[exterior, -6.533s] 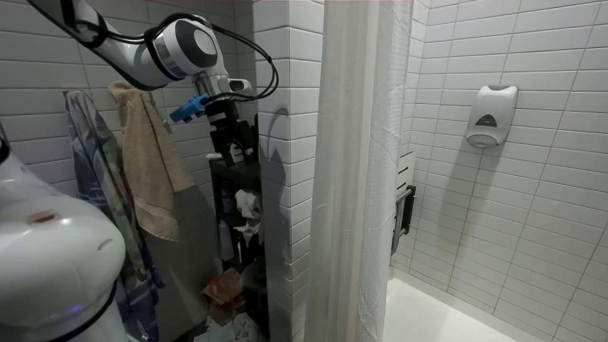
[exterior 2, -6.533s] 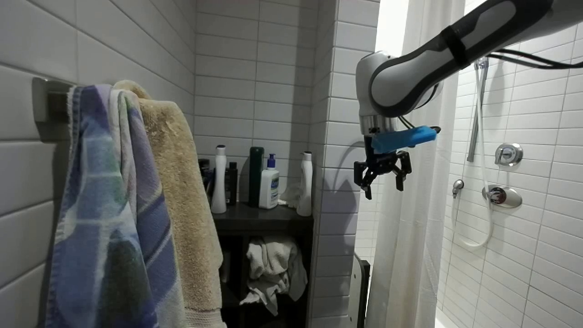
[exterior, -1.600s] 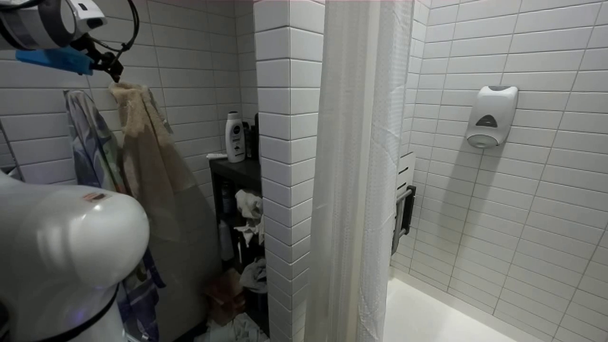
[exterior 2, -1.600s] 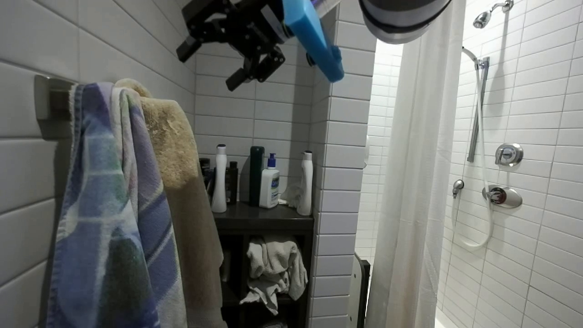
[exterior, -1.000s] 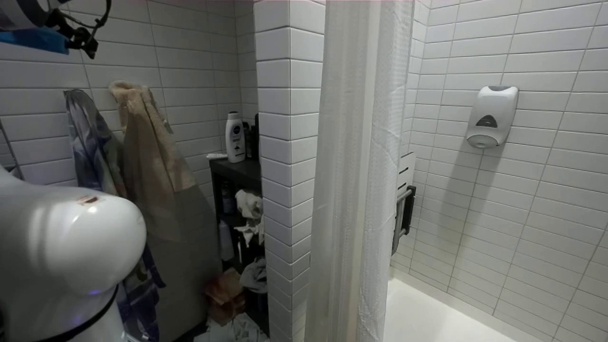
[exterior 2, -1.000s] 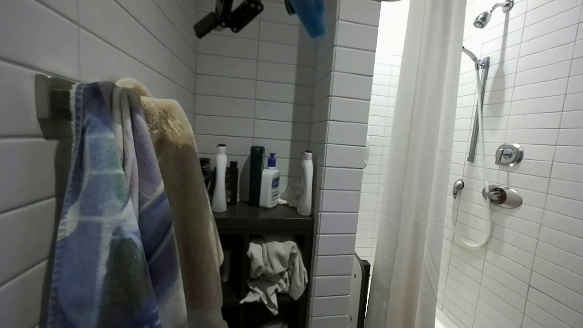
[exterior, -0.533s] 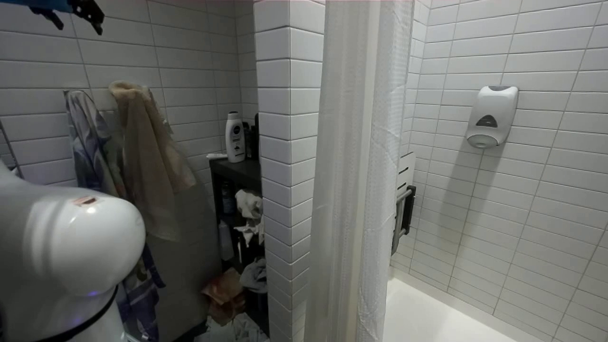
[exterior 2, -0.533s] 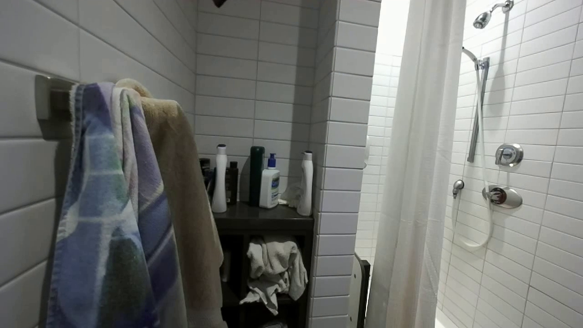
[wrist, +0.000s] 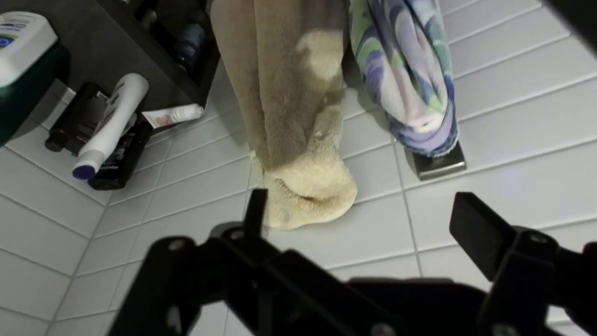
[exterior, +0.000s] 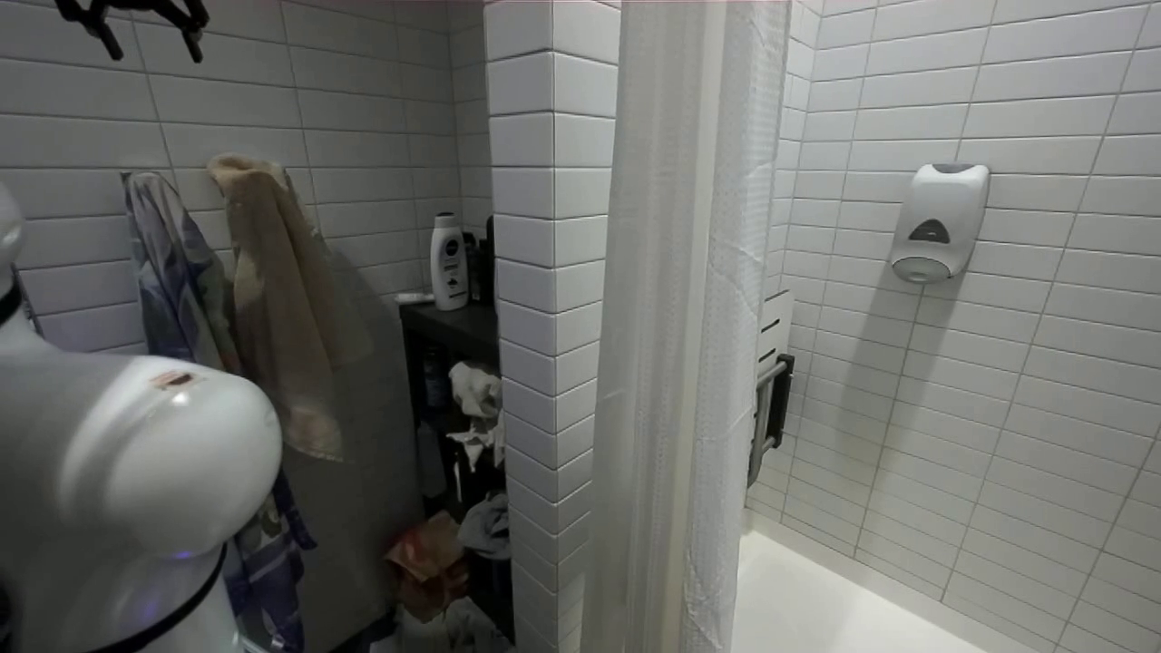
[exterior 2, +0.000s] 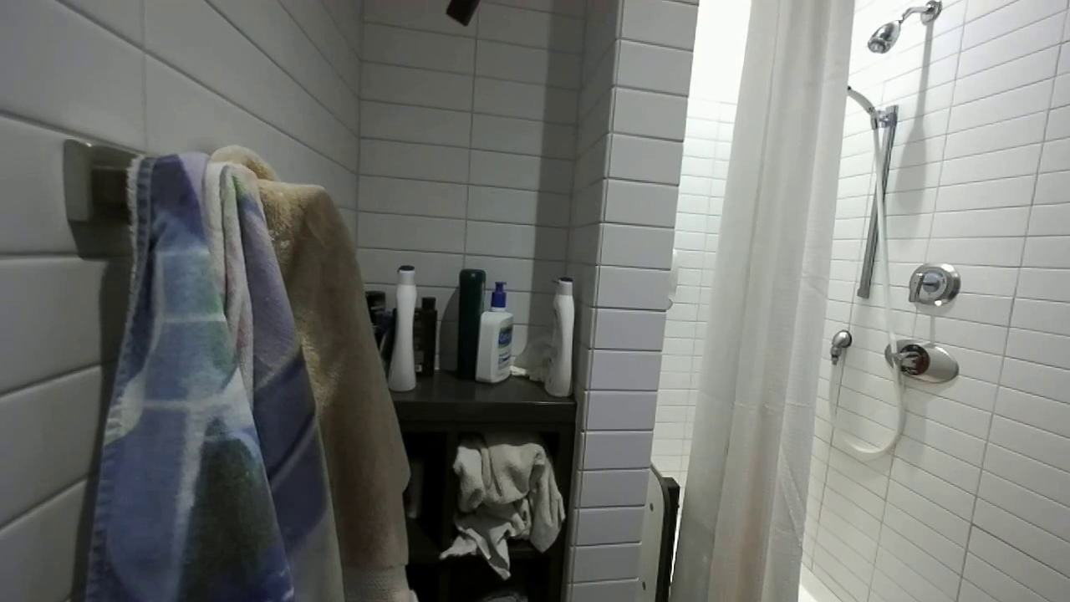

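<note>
So: jaws spread, empty, near tan towel.
Misaligned approach could snag the patterned towel hanging beside it.

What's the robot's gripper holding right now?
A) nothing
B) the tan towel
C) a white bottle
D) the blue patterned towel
A: in an exterior view the gripper is open, its fingers apart with nothing between them, higher up than the tan towel.

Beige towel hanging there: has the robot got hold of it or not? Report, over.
End effector open, empty. Beige terry towel hanging lower down, not touched. Nothing seen blocking between them; multicolored towel hanging beside the beige one.
</note>
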